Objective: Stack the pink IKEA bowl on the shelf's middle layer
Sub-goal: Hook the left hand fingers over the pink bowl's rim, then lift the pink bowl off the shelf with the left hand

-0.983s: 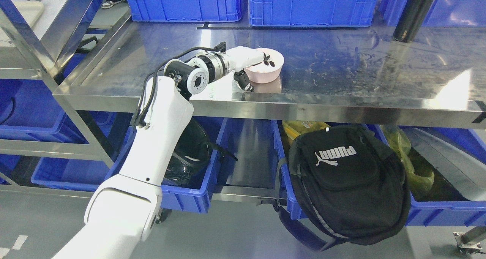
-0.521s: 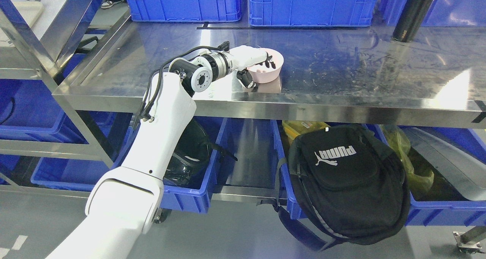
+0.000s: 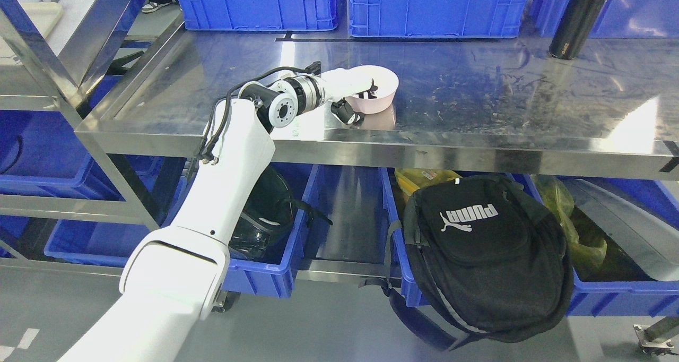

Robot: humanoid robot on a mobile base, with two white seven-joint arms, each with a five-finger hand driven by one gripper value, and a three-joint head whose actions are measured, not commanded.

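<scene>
A pink bowl (image 3: 383,94) sits on the steel shelf layer (image 3: 477,107), near its front edge and left of the middle. My left hand (image 3: 360,99) grips the bowl's near rim: dark fingers hook over the rim into the bowl and the thumb presses on the outer wall below. The white left arm rises from the lower left of the head view. The bowl touches the shelf. No second bowl shows on this layer.
Blue crates (image 3: 429,6) line the back of the shelf. A black bottle (image 3: 575,19) stands at the back right. Below the shelf hang a black backpack (image 3: 488,256) and blue bins (image 3: 265,266) with dark items and yellow bags.
The left hand and the bowl have stayed about where they were. The grip looks the same.
</scene>
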